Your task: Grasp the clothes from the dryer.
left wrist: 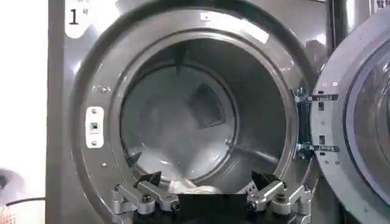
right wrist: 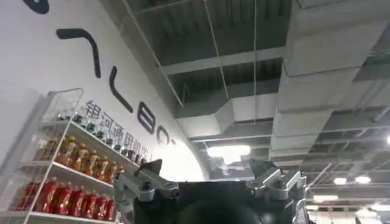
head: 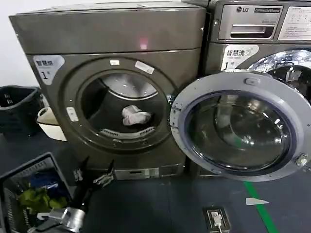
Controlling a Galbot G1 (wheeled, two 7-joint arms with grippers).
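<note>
Left pincer (head: 95, 173) wide open, empty, facing dryer (head: 112, 34)

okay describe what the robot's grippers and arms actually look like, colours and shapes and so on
The left gripper has two dark pointed fingertips on silver-grey metal bracket links joined by round bolts, mounted on a slim black arm with a shiny silver cylindrical wrist collar. The right gripper looks identical: black wedge tips, grey bolted brackets, a black body behind.

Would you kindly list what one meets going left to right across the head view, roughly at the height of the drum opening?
Dark plastic bin → cream tub → bronze-grey metal dryer with the small white fabric bundle of clothes in its drum → open round glass-windowed door. Lower down, the left gripper hangs with jaws open.
</note>
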